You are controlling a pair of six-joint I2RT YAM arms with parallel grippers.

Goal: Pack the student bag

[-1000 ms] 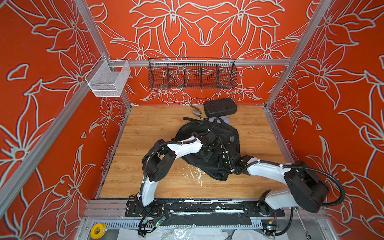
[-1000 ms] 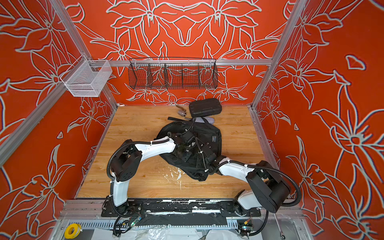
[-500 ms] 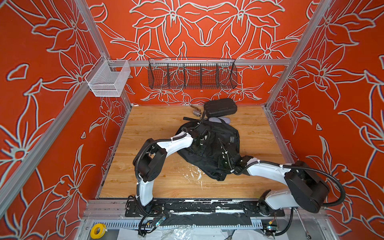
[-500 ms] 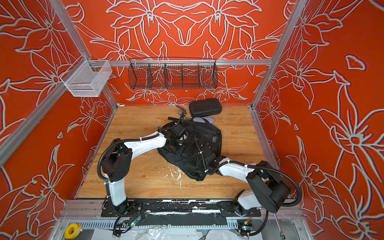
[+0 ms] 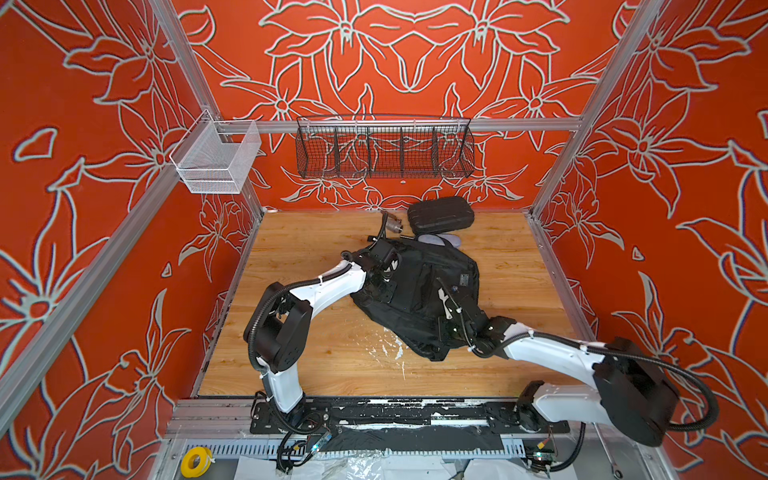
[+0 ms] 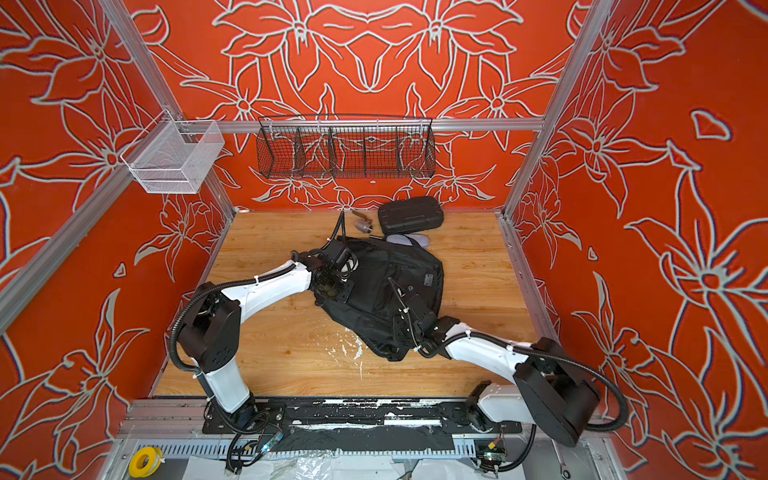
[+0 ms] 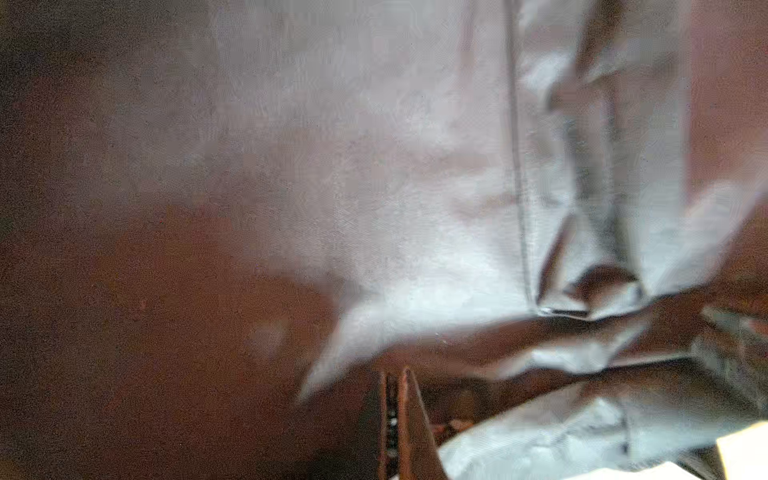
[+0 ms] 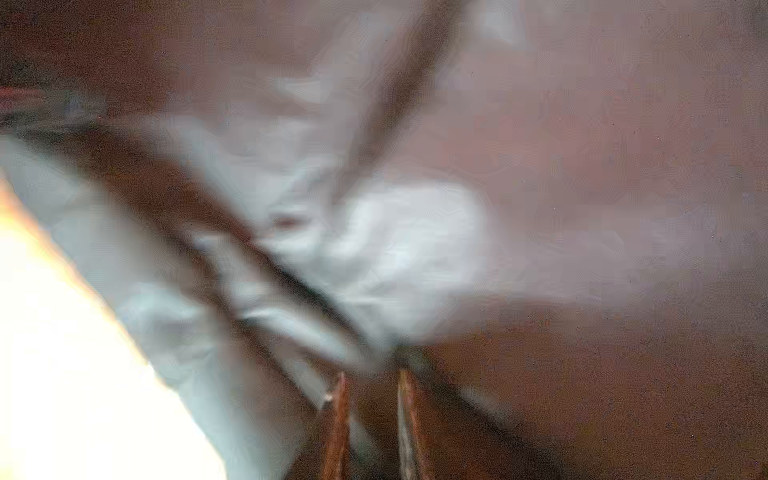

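Pressing its two fingers together, the left gripper (image 7: 393,376) sits at the rumpled fabric of the student bag (image 7: 415,187), with nothing plainly pinched between them. The right gripper (image 8: 372,376) has its fingers parted by a narrow gap at a fold of the same fabric, and blur hides whether any cloth lies in that gap. Only the wrist views show these fingertips. In both top views they are lost against the black bag, which lies flat in the middle of the wooden table (image 5: 299,257), toward the back, with one arm reaching onto it from each side. The top views alone show the bag's small label patch (image 5: 464,277) and the room around it: bare wood lies open to the left, in front and to the right, out to the side rails. The back edge is tighter, where a black ribbed case (image 5: 440,214) lies against the wall and a grey object (image 5: 440,240) sits just beside the bag's far edge. A black wire basket (image 5: 384,147) and a white mesh basket (image 5: 216,162) hang on the walls above.
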